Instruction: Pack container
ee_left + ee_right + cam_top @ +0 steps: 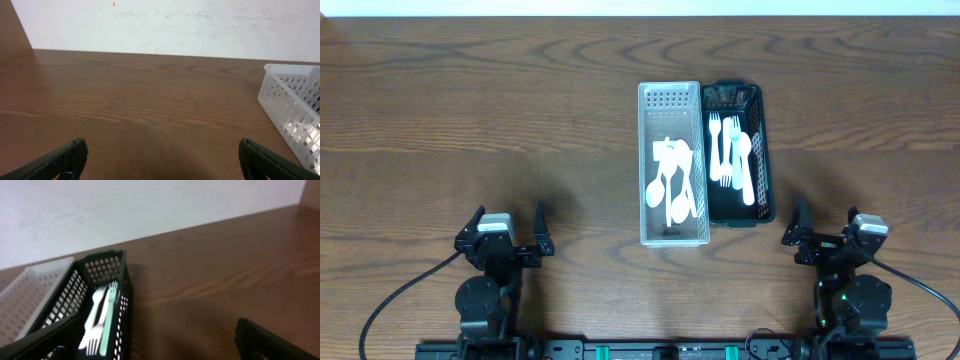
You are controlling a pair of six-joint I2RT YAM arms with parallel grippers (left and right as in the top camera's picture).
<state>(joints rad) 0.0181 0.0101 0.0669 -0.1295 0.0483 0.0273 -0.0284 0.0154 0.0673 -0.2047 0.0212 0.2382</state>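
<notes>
On the middle of the table (470, 100), nearer the right edge than the left, a white basket (642, 170) and a black basket (766, 160) are seen from overhead, set long side against long side. White spoons (670, 190) are heaped in the white one; white and mint-green forks (723, 150), with what looks like one spoon, are laid lengthwise in the black one. At the near edge the left gripper (509, 215) and the right gripper (827, 228) are parked well apart from both baskets, each spread wide with nothing held.

In the left wrist view the left gripper (162, 167) is shown released over bare wood, and only a corner of the white basket (292, 115) is caught at the right.

In the right wrist view the right gripper (150, 350) is likewise released, with the black basket (105, 267) ahead to its left, the forks (100, 315) inside it and the white basket (30, 290) beyond.

No cutlery is seen outside the baskets, so it is judged that the packing is either finished or not begun. If a piece is to be lifted, the right arm is better placed. A descent from above is advised, with the fingers set across one handle and kept off the mesh walls, since the pieces overlap and a neighbour is easily dragged.

No brand or label can be read — a small dark mark on the white basket's floor is too small to make out.
</notes>
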